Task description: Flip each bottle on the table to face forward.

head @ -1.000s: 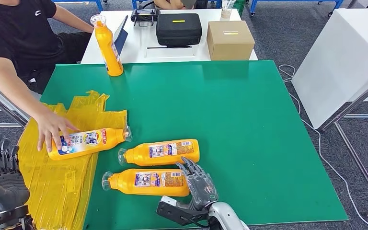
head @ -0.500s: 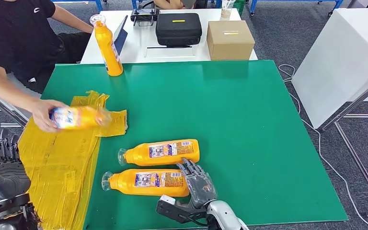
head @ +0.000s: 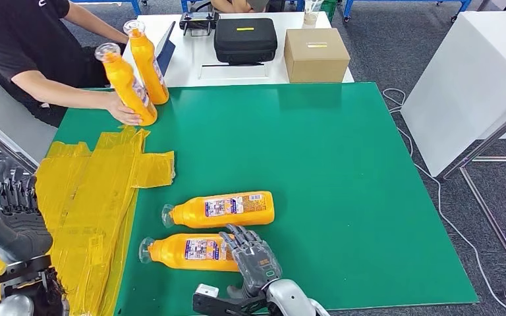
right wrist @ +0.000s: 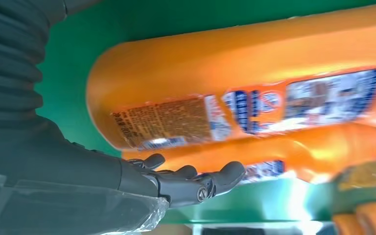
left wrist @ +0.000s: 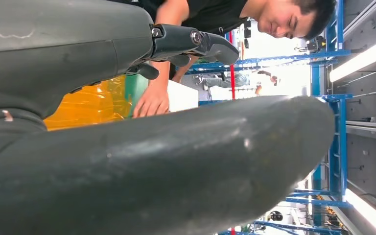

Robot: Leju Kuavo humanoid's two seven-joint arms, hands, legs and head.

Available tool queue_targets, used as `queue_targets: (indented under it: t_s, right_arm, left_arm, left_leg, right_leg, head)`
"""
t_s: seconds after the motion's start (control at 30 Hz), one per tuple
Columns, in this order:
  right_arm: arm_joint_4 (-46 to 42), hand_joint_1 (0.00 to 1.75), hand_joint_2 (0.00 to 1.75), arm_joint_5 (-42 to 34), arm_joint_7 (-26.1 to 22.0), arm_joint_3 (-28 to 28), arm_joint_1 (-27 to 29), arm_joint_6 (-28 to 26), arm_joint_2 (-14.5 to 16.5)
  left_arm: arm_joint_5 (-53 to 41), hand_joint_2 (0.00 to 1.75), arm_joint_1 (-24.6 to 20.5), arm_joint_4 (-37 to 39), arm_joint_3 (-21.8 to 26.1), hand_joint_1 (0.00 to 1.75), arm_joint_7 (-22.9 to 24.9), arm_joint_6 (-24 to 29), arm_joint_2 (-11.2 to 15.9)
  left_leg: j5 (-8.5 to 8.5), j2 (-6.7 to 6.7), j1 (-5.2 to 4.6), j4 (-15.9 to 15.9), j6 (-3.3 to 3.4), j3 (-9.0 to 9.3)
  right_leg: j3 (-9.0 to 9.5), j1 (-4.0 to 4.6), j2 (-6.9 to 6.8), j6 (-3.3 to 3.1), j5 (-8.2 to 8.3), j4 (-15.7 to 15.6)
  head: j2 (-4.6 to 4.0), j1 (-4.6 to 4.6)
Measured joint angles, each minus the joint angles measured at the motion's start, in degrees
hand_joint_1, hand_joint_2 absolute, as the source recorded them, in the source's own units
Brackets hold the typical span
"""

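Observation:
Two orange bottles lie on their sides on the green table (head: 342, 164), caps to the left, back labels up: a farther one (head: 224, 209) and a nearer one (head: 188, 251). My right hand (head: 252, 259) lies with spread fingers over the nearer bottle's base end. In the right wrist view that bottle (right wrist: 245, 98) lies across the picture above my fingers (right wrist: 196, 183), with the other bottle (right wrist: 318, 159) behind it. My left hand (head: 15, 220) is raised off the table's near left corner, fingers apart and holding nothing. At the far left a person's hand (head: 124, 113) steadies a tilted bottle (head: 125, 84) beside an upright one (head: 147, 62).
A crumpled yellow plastic sheet (head: 85, 197) covers the table's left side. A white table behind holds a black case (head: 245, 39) and a cardboard box (head: 316, 54). A white cabinet (head: 481, 79) stands to the right. The seated person (head: 20, 46) leans in at the far left.
The person picked a third bottle off the yellow sheet and carried it to the far left beside the upright one. My right hand slid left onto the nearer bottle's base.

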Motion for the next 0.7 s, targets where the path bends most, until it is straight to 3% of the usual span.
queue_targets:
  t_s: [0.7]
  right_arm:
    - [1.1, 0.0, 1.75, 3.1, 4.2, 3.9, -1.0, 2.1, 0.0]
  left_arm:
    - [-1.8, 0.0, 0.5, -0.1, 0.1, 0.0, 0.7, -0.2, -2.2]
  left_leg:
    - [0.0, 0.0, 0.0, 0.0, 0.0, -0.02]
  right_leg:
    - [0.01, 0.0, 0.0, 0.0, 0.0, 0.0]
  head:
    - [0.0, 0.0]
